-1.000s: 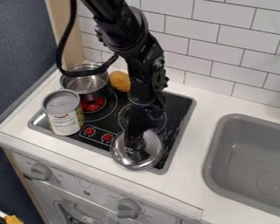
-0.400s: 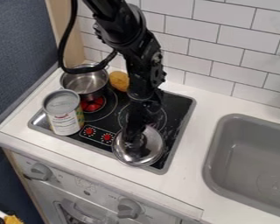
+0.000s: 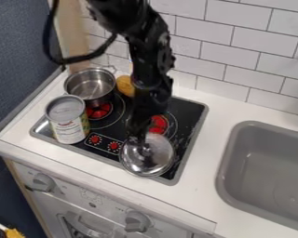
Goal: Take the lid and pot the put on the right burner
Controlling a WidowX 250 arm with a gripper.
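At the left of the camera view, a black cable (image 3: pixel 46 42) loops out from the arm, dipping above the wall end of the counter and curving back up. Below it, the can (image 3: pixel 68 122) stands upright on the near left part of the stove (image 3: pixel 187 146). Just beyond the can, the pot (image 3: pixel 89 86) stands upright and without a cover, at the far side of the left burner (image 3: pixel 98 111), whose red centre shows in front of it. A yellow-orange item (image 3: pixel 125 86) lies to the right of the pot, close to the arm. The arm (image 3: pixel 150 60) enters at the top edge, left of the middle, slants down to the right past the tiled wall (image 3: pixel 229 51), then bends and hangs nearly straight down over the stove, its lower part leaning slightly back to the left. The gripper (image 3: pixel 138 138) points down at the far left part of the lid, beside its knob; whether it is spread, pressed together or pinching the knob cannot be told. Just right of the arm is the red centre of the right burner (image 3: pixel 158 124). The lid (image 3: pixel 152 163) is in front of that burner, near the stove's front edge. Farther right is the grey sink (image 3: pixel 263 160), set into the counter (image 3: pixel 207 179).
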